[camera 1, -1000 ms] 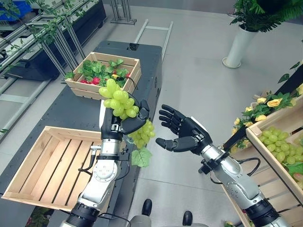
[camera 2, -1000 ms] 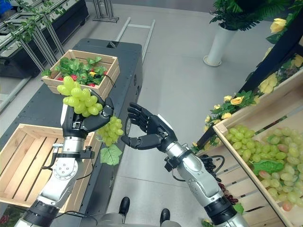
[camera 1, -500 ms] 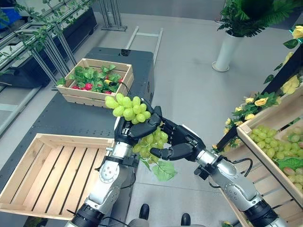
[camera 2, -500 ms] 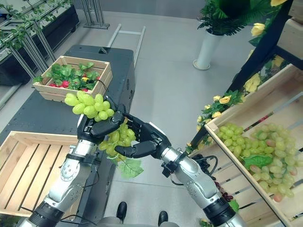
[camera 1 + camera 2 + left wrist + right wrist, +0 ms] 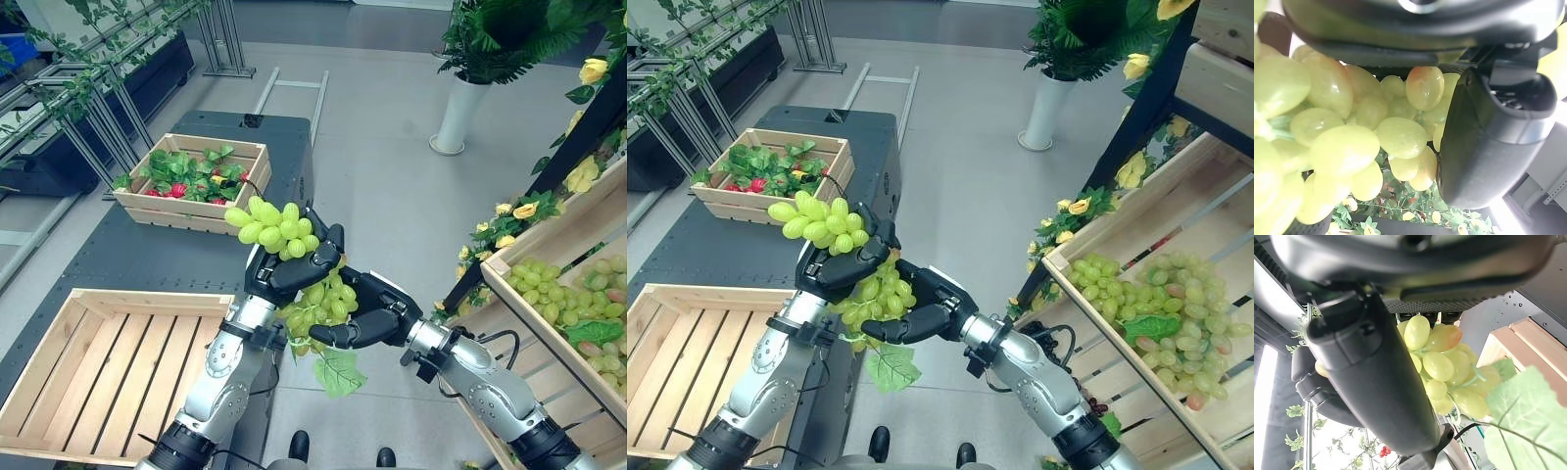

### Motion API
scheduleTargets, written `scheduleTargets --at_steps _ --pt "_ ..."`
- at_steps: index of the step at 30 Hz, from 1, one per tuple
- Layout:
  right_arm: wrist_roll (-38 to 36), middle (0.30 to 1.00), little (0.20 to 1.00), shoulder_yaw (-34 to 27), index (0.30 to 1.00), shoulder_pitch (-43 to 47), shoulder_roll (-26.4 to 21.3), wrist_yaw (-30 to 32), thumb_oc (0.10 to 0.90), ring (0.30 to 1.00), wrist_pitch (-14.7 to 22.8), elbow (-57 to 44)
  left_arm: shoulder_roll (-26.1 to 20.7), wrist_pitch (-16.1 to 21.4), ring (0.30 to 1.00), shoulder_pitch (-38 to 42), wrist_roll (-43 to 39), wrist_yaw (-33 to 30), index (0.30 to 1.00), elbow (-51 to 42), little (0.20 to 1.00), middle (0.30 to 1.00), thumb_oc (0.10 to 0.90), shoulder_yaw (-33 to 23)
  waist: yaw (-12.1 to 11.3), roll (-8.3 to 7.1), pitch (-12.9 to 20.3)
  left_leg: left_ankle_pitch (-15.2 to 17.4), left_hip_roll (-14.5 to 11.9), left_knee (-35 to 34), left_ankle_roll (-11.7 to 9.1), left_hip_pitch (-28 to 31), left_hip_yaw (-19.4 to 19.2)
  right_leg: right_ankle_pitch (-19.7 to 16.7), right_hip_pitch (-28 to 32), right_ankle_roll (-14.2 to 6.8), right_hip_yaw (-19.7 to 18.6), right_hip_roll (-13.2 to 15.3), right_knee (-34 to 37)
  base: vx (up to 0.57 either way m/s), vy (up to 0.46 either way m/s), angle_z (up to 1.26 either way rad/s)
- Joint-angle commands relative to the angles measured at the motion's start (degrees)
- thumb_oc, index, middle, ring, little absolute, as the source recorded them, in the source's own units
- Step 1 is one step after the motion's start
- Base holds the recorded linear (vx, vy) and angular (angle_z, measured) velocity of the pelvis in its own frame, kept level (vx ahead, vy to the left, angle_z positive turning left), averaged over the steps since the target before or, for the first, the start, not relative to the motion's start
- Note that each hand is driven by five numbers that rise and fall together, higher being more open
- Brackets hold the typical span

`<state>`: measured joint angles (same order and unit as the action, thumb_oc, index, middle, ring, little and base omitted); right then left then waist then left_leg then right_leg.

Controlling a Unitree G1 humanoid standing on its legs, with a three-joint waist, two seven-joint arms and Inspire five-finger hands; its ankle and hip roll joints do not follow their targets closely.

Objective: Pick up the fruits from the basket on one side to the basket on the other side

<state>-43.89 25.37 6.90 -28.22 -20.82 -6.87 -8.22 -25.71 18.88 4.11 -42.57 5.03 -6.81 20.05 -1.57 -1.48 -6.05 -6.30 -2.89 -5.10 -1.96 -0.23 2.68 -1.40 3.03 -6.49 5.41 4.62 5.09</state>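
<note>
Grapes (image 5: pixel 294 257) gripped by left hand, beside empty crate's (image 5: pixel 147 300) edge

A cluster of glossy yellow-green grapes (image 5: pixel 1352 142) is pressing against the dark left hand (image 5: pixel 1488 142), whose thumb is curling beside it.

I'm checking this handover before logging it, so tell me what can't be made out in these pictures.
- Grape bunch: its middle is hidden in both eye views under the left robot hand and behind the right robot hand, so the contact points are unclear.
- Empty crate: its near corner is cut off by the eye views' lower edge.
- Far crate: the red items among the leaves are too small to identify.
- Grape shelf: cut off at the right edge.
</note>
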Motion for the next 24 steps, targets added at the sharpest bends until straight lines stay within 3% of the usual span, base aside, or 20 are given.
scheduleTargets --at_steps 1,18,19,20,21,24 --pt "-6.65 0.3 0.3 1.32 0.3 0.73 3.27 -3.89 0.4 0.3 3.83 -4.73 1.15 4.1 0.3 4.24 -1.18 3.76 0.3 -5.06 0.3 0.3 0.4 1.19 -0.41 -0.72 7.64 4.2 0.94 0.1 2.17 0.58 -0.54 -2.09 -1.19 2.4 0.14 -0.23 -0.09 0.0 0.0 0.0" --pt "-9.33 0.3 0.3 0.1 0.3 -0.52 5.17 0.35 0.4 0.3 5.84 -4.5 0.43 5.11 0.3 3.86 2.58 3.68 0.3 -5.13 0.3 0.3 0.4 2.15 -0.02 -0.45 7.56 4.1 0.77 0.1 2.28 0.38 -0.91 -2.32 -1.52 2.31 -0.42 -0.22 -0.09 0.0 0.0 0.0" --pt "-9.29 0.3 0.3 -0.04 0.3 -0.61 5.22 0.84 0.4 0.3 6.16 -4.49 0.36 5.25 0.34 3.84 3.03 3.28 0.34 -5.02 0.34 0.34 0.427 1.99 0.0 -0.45 7.57 4.1 0.77 0.1 2.28 0.37 -0.95 -2.34 -1.55 2.3 -0.47 -0.22 -0.09 0.0 0.0 0.0" --pt "-9.28 0.3 0.3 -0.34 0.3 -0.74 5.19 1.33 0.4 0.3 6.42 -4.5 0.29 5.38 0.564 3.81 3.84 2.72 0.564 -5.03 0.564 0.564 0.576 1.65 0.01 -0.46 7.56 4.11 0.75 0.1 2.26 0.34 -0.98 -2.34 -1.59 2.32 -0.53 -0.25 -0.09 0.0 0.0 0.0" --pt "-8.98 0.3 0.3 -1.04 0.3 -1.02 5.31 2.36 0.4 0.3 7.25 -4.22 -0.1 6.11 0.9 3.72 6.98 1.19 0.9 -4.95 0.9 0.9 0.8 0.95 0.07 -0.45 7.48 4.12 0.7 0.1 2.27 0.4 -1.01 -2.38 -1.62 2.36 -0.69 -0.32 -0.09 0.0 0.0 0.0" --pt "-8.69 0.3 0.3 -2.17 0.3 -1.64 5.01 3.93 0.4 0.3 8.18 -4.48 -0.82 6.99 0.9 3.45 11.27 -1.37 0.9 -4.86 0.9 0.9 0.8 -0.06 0.21 -0.4 7.41 4.14 0.64 0.1 2.19 0.41 -1.14 -2.41 -1.68 2.32 -0.89 -0.37 -0.09 -0.01 0.005 -0.01"
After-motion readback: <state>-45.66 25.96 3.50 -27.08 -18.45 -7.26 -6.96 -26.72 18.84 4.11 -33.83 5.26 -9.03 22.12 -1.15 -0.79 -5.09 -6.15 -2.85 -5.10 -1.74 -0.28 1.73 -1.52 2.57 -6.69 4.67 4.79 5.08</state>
